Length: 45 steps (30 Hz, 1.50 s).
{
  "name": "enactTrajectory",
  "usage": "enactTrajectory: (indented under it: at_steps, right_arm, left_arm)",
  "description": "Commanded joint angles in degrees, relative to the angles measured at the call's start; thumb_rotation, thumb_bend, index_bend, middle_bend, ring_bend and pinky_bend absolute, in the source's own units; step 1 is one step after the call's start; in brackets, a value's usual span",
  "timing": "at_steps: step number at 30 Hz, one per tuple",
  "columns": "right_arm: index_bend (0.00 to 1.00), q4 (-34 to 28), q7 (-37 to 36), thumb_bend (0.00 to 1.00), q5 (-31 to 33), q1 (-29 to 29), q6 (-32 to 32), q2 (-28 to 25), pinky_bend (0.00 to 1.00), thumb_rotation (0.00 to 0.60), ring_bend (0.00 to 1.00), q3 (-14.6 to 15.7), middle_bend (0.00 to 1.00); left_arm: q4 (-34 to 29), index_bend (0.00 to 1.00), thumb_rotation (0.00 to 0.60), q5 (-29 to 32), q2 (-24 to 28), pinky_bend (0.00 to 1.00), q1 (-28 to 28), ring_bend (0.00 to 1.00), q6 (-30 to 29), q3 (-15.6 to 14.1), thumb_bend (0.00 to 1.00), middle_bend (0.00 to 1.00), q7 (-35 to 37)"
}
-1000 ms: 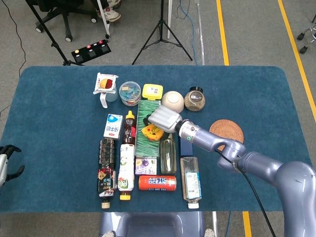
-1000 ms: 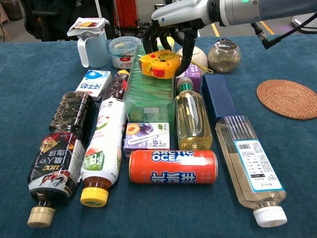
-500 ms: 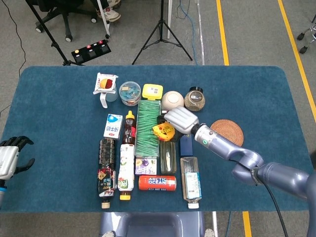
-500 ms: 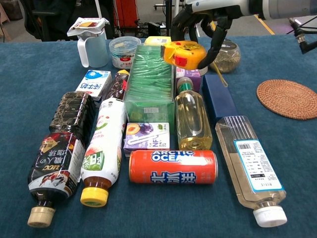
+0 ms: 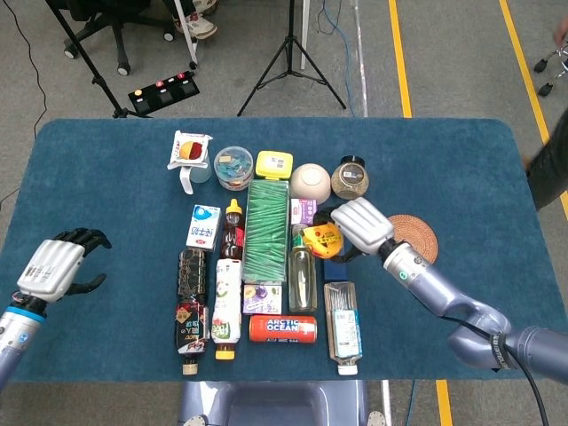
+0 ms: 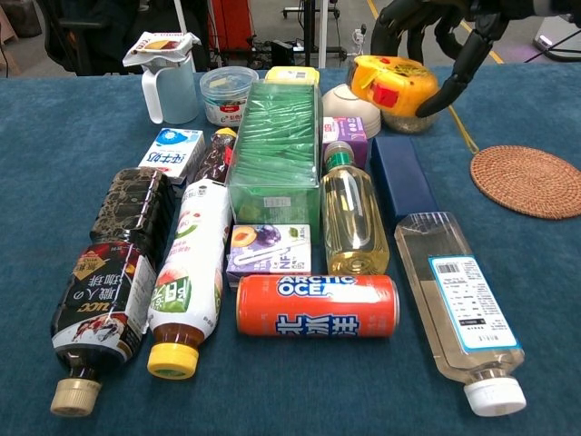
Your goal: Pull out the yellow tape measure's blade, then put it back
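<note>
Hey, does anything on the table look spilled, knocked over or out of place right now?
Nothing looks spilled or damaged. The bottles lie in tidy rows. The only odd one out is the yellow tape measure, held above the table by the right hand.

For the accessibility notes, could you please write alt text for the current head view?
The right hand holds the yellow tape measure above rows of bottles, cartons and a can on a blue table. The left hand hovers empty, fingers apart, near the table's left edge. A woven coaster lies just beyond the right hand.
</note>
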<state>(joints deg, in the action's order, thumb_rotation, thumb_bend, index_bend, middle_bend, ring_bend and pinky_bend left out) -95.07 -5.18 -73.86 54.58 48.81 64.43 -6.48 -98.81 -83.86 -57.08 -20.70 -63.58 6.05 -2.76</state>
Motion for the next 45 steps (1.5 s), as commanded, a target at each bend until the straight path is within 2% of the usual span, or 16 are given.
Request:
enactTrajectory:
  at_steps: [1,9,21,31,38,45]
  right_arm:
    - [0.60,-1.6,1.2,0.20,0.7,-1.1,0.8,-1.0,0.69,0.600,0.66,-0.4,0.58]
    - [0.60,-4.8,4.3,0.20,1.8,-3.8,3.0,-2.2,0.69,0.600,0.66,-0.6,0.58]
    - [0.60,-7.5,6.2,0.20,2.7,-7.2,4.7,-2.3,0.69,0.600,0.66,-0.9,0.58]
    - [0.60,-8.6,6.6,0.20,2.7,-9.2,6.2,-1.5,0.69,0.600,0.66,-1.9,0.58]
    - [0.60,-8.9,5.4,0.20,2.4,-10.7,6.9,-1.5,0.69,0.600,0.66,-2.2,0.58]
    - [0.60,-9.3,4.2,0.20,0.8,-12.1,7.9,-1.5,0.70,0.600,0.65,-2.5,0.58]
  left_arm:
    - [-1.9,0.33,0.600,-0.3,1.3,0.31,-2.2,0.22,2.6,0.5,0.25,0.29,1.4]
    - [-5.2,0.33,0.600,-0.1,3.2,0.32,-8.3,0.22,10.3,1.8,0.25,0.29,6.0]
    - [-7.6,0.33,0.600,-0.2,6.8,0.33,-19.1,0.23,24.4,4.6,0.25,0.29,25.5]
    - [-4.1,0.33,0.600,-3.1,5.3,0.33,-28.3,0.23,34.1,6.5,0.25,0.29,45.8]
    - [-1.2,0.33,0.600,-4.2,3.3,0.32,-34.1,0.23,39.1,6.6,0.25,0.29,54.6]
    - [1.4,0.33,0.600,-5.7,1.1,0.31,-38.2,0.22,39.9,7.0,0.25,0.28,64.3]
